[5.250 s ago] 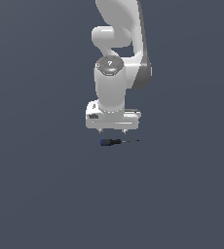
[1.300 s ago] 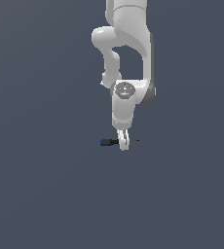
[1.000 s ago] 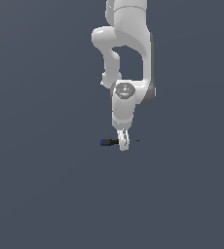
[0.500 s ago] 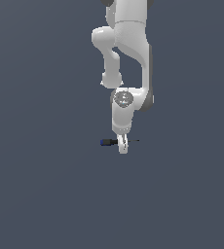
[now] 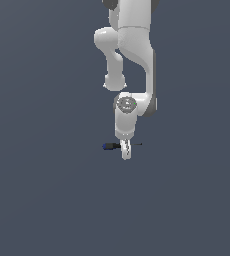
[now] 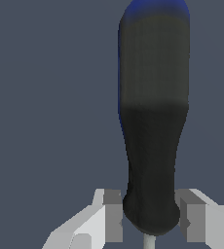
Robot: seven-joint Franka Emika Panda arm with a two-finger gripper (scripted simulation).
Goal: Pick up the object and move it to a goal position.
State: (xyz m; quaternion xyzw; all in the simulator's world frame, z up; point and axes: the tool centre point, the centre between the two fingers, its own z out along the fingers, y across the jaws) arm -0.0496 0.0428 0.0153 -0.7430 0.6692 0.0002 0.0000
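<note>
The object, a slim screwdriver (image 5: 110, 146) with a blue-and-black handle, lies flat on the dark grey floor; its thin shaft points toward the exterior view's right. My gripper (image 5: 126, 152) hangs straight down over its middle, seen edge-on. In the wrist view the handle (image 6: 153, 121) runs up the picture. My gripper (image 6: 150, 216) straddles the handle's shaft end. The grey finger pads (image 6: 113, 216) sit close against both sides, with at most a hairline gap. The shaft is mostly out of the wrist view.
The white arm (image 5: 132, 60) rises above the gripper in the exterior view. Plain dark grey floor (image 5: 47, 190) surrounds the screwdriver, and no other objects show.
Over the last second the wrist has sunk slightly lower over the screwdriver. The screwdriver lies in the same spot. About five seconds ago the hand was turned broadside and higher.
</note>
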